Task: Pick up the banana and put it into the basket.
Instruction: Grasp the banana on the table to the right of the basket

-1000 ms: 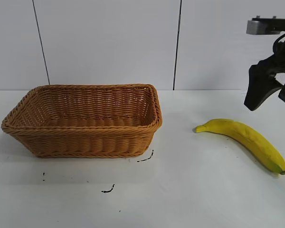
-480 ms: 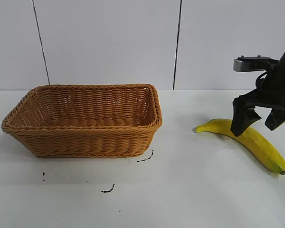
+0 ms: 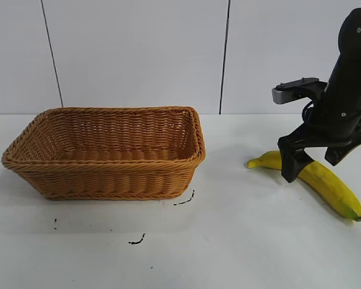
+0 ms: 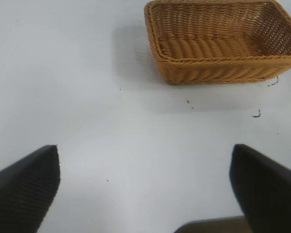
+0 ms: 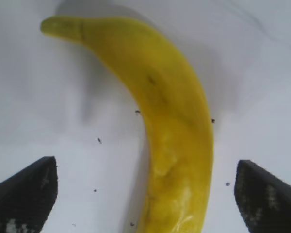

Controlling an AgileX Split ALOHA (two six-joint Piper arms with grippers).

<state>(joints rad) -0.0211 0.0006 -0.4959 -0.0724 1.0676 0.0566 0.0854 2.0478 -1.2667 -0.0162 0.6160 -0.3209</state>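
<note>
The banana (image 3: 316, 177) lies flat on the white tabletop (image 3: 240, 241), well to the right of the basket (image 3: 105, 152) in the exterior view, and we see it curving from a greenish tip nearer the basket down to a small dark end at the far right. We find the right gripper (image 3: 316, 162) directly over the banana's middle, pointing steeply down, with its jaws spread wide. One black finger (image 3: 290, 162) stands in front of the fruit on the basket side, and the other sits behind it on the far side. In the right wrist view we see the banana (image 5: 169, 126) running lengthwise between the two dark fingertips (image 5: 24, 191), with bare tabletop showing on either side of it, so the fingers straddle the fruit without touching it.

The basket sits upright on the left part of the tabletop, and we see nothing inside it. A few small dark marks (image 3: 183, 200) dot the tabletop just in front of it.

We see the left gripper (image 4: 145, 189) only in its own wrist view, jaws apart, hanging above bare tabletop with the basket (image 4: 223, 41) well ahead of it.
</note>
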